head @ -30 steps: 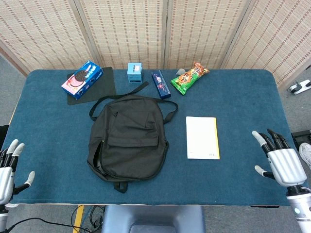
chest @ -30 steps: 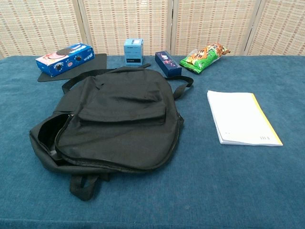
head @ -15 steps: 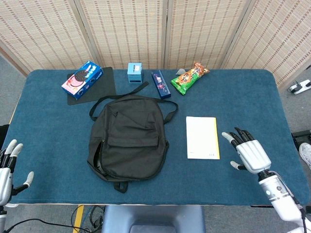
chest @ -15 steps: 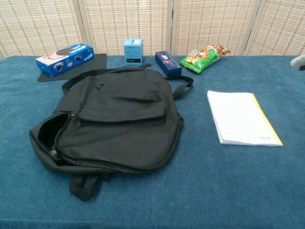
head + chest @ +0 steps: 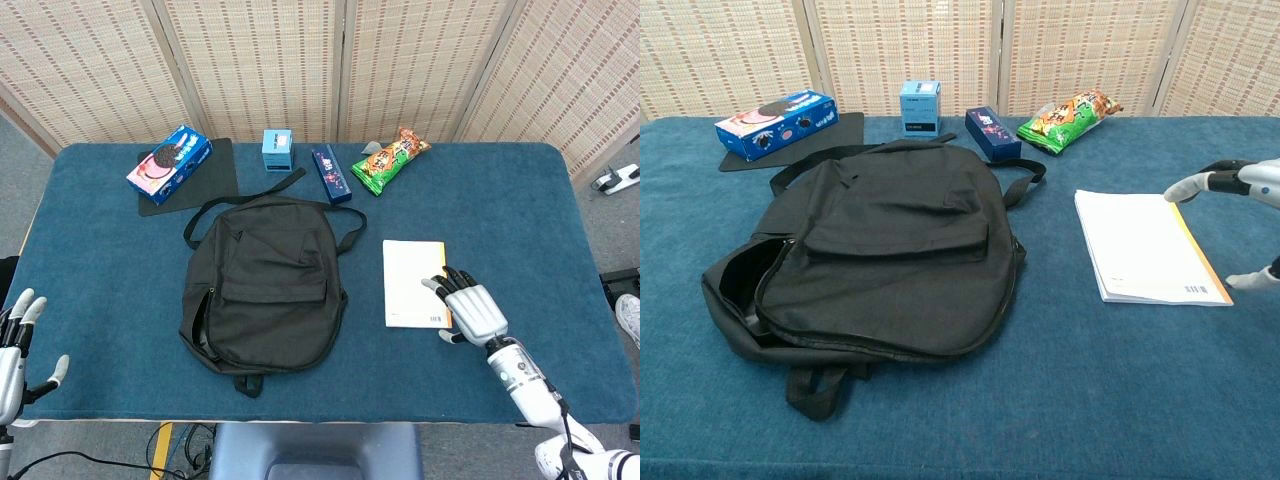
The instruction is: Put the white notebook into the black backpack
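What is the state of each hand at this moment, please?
Left hand: open, fingers apart, holding nothing, at the table's near left edge.
Right hand: open, fingers spread at the yellow edge of the white notebook, not gripping it.

No print is legible — packages too small.

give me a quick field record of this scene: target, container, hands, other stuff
target: white notebook, flat on the table, right of the bag
container: black backpack, lying flat, opening at its left side
right hand: open, at the notebook's right edge, not gripping
left hand: open, at the table's left front edge
other: cookie box, blue box, snack bag along the far edge
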